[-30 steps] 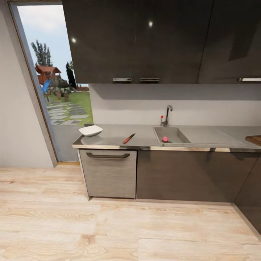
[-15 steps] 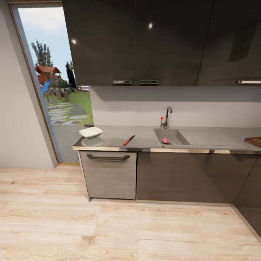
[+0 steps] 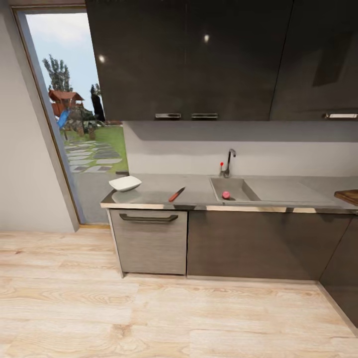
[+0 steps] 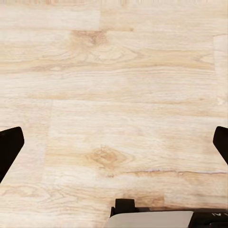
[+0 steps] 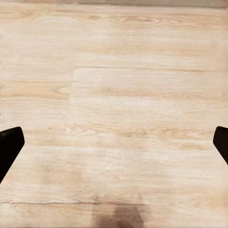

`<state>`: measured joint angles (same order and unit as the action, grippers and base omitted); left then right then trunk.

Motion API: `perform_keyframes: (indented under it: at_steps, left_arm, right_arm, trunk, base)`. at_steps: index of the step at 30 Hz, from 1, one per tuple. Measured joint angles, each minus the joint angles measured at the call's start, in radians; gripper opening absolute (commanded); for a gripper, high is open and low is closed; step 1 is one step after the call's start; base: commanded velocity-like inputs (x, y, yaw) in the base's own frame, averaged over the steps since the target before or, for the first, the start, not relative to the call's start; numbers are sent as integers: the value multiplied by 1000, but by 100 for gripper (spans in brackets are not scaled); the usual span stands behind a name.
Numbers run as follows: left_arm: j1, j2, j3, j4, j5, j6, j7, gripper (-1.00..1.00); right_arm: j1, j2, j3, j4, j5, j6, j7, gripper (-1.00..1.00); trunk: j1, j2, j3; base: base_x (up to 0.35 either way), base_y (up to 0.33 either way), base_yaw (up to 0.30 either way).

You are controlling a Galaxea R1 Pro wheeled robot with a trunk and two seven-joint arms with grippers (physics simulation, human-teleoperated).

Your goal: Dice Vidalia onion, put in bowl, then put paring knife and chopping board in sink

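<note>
Nothing of the job looks done yet. The little pink-red onion [image 3: 226, 194] sits down in the sink [image 3: 233, 188], near the front of the basin, below the bent tap [image 3: 228, 161]. The paring knife [image 3: 176, 194] lies flat on the grey bench [image 3: 159, 191], between the sink and the white bowl [image 3: 125, 183], which stands near the bench's end by the open door [image 3: 74, 114]. The bowl looks empty from here. Only a brown corner of the chopping board [image 3: 348, 196] peeks in at the far side of the bench, well apart from the knife. So I think all the steps are left: lift the onion out, cut it, fill the bowl, and put knife and board in the sink. The robot stands back on the wooden floor [image 3: 164, 313], not yet at the bench. Both arms point down at the floor. The left gripper [image 4: 114, 147] has its dark fingertips [image 4: 9, 149] spread wide apart, holding nothing. The right gripper [image 5: 114, 147] is spread wide too, with nothing in it.
</note>
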<state>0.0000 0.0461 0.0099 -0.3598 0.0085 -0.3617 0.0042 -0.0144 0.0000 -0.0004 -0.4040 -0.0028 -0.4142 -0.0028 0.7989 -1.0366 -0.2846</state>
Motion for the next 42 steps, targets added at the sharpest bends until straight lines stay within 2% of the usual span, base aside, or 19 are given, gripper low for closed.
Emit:
perform_keyframes:
  at_steps: [42]
  left_arm:
    - [0,0,0,0,1,0,0,100]
  right_arm:
    - [0,0,0,0,1,0,0,100]
  trunk:
    - [-161,294,132]
  base:
    - [0,0,0]
